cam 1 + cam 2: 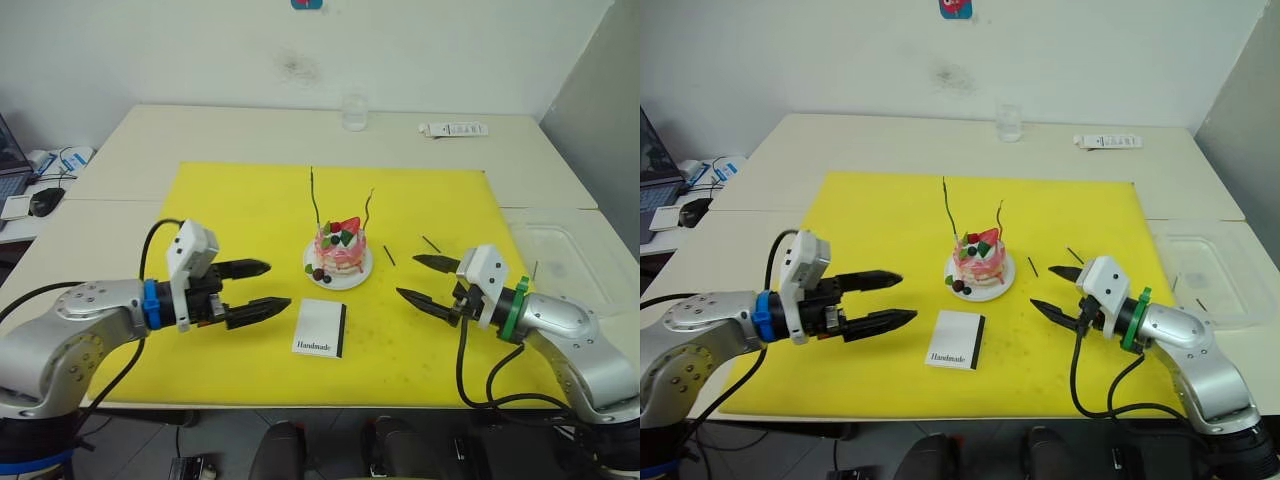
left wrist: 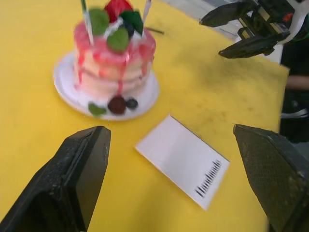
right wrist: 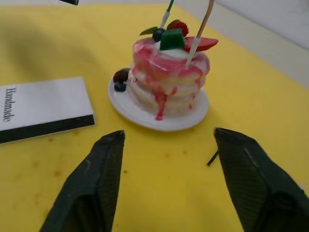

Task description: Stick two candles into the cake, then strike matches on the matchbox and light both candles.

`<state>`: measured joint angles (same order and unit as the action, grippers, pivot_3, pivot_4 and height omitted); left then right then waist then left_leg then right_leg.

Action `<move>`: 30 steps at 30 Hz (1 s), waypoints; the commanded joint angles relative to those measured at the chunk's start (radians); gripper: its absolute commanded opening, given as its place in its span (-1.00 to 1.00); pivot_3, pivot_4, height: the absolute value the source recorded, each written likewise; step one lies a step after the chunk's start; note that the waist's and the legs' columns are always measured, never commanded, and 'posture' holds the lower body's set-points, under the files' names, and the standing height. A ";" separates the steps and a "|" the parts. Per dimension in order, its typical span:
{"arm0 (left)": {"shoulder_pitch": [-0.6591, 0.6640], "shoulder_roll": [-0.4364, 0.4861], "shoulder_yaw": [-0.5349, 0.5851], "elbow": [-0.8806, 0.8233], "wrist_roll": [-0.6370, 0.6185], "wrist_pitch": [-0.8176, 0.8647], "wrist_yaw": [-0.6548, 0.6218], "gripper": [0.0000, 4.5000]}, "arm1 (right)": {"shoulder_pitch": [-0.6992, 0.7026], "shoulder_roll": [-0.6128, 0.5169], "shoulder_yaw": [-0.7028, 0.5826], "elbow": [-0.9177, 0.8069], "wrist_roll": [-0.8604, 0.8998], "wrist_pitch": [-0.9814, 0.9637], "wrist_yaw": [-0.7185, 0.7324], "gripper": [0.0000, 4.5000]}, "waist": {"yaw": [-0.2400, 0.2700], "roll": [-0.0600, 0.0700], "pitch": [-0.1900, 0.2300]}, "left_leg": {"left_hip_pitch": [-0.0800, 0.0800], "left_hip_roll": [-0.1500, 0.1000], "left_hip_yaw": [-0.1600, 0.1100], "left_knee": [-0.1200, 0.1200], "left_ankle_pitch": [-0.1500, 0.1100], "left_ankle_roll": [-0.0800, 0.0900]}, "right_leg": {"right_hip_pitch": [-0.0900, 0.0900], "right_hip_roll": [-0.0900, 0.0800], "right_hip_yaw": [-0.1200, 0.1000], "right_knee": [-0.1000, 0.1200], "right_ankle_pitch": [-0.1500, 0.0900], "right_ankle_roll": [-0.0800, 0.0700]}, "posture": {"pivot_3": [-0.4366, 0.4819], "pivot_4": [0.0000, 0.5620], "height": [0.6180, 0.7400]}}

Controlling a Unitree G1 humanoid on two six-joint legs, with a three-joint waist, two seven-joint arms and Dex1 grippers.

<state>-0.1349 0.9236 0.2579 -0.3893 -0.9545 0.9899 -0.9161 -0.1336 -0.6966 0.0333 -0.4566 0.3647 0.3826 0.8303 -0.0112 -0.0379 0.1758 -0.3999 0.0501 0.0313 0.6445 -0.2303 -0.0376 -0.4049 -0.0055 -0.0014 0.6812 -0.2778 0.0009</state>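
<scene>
Standing in the cake mid-worktop, both candles are placed but unlit, while matches and matchbox lie untouched between the open, empty left pincer and right pincer.

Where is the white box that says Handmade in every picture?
Left eye view: the matchbox lies on the yellow mat, nearer the robot than the cake.
Right eye view: same spot.
Left wrist view: beside the cake's plate.
Right wrist view: at the picture's edge.
Shared landmark: the cake.
</scene>
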 commanded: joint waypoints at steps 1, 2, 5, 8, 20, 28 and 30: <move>-0.030 0.046 0.034 0.056 -0.177 0.208 -0.014 1.00 | -0.013 -0.047 0.021 -0.047 0.014 0.019 0.064 -0.20 | 0.000 0.000 0.000 | 0.000 0.000 -0.001 0.000 0.000 0.000 | 0.000 0.000 -0.001 0.000 0.000 0.000 | -0.05 -0.47 1.00; -0.052 0.044 0.016 0.083 -0.198 0.254 0.001 1.00 | -0.023 -0.053 0.043 -0.043 0.001 0.018 0.074 -0.37 | 0.001 0.000 0.000 | 0.000 0.000 -0.001 0.000 0.000 0.000 | 0.000 0.000 -0.001 0.000 0.000 0.000 | -0.05 -0.47 1.00; -0.123 0.016 -0.036 0.143 -0.225 0.354 0.049 1.00 | -0.060 -0.062 0.110 -0.024 -0.050 0.014 0.087 -0.85 | 0.003 0.000 0.000 | 0.000 -0.001 -0.003 0.000 0.000 0.000 | 0.001 0.001 -0.004 0.000 0.000 0.000 | -0.05 -0.47 1.00; -0.202 -0.047 -0.067 0.222 -0.226 0.441 0.125 1.00 | -0.091 -0.057 0.170 -0.009 -0.088 0.025 0.097 -0.99 | 0.006 0.000 0.000 | -0.001 -0.002 -0.003 0.001 0.000 0.000 | 0.001 0.002 -0.004 0.000 0.000 0.000 | -0.05 -0.47 1.00; -0.294 -0.204 -0.135 0.303 -0.192 0.592 0.230 1.00 | -0.137 -0.044 0.264 0.031 -0.163 0.016 0.126 -0.99 | 0.006 -0.001 0.000 | -0.002 -0.002 -0.003 0.001 0.000 0.000 | 0.000 0.001 -0.003 0.000 0.000 0.000 | -0.05 -0.47 1.00; -0.292 -0.281 -0.147 0.324 -0.125 0.558 0.265 1.00 | -0.201 -0.007 0.331 0.078 -0.232 0.026 0.128 -0.99 | 0.006 -0.001 0.000 | -0.001 -0.003 -0.002 0.001 0.000 0.000 | 0.001 0.001 -0.002 0.001 0.000 0.000 | -0.05 -0.47 1.00; -0.292 -0.290 -0.134 0.330 -0.117 0.552 0.264 1.00 | -0.217 0.011 0.345 0.086 -0.245 0.038 0.124 -0.99 | 0.006 -0.001 0.000 | -0.001 -0.003 -0.002 0.002 0.000 0.000 | 0.001 0.000 -0.002 0.001 0.000 0.000 | -0.05 -0.47 1.00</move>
<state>-0.4219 0.6416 0.1158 -0.0671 -1.0889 1.5587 -0.6624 -0.3346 -0.6922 0.3735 -0.3633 0.1313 0.4144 0.9560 -0.0049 -0.0386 0.1759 -0.4013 0.0476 0.0289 0.6461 -0.2301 -0.0379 -0.4040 -0.0055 -0.0036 0.6819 -0.2777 0.0010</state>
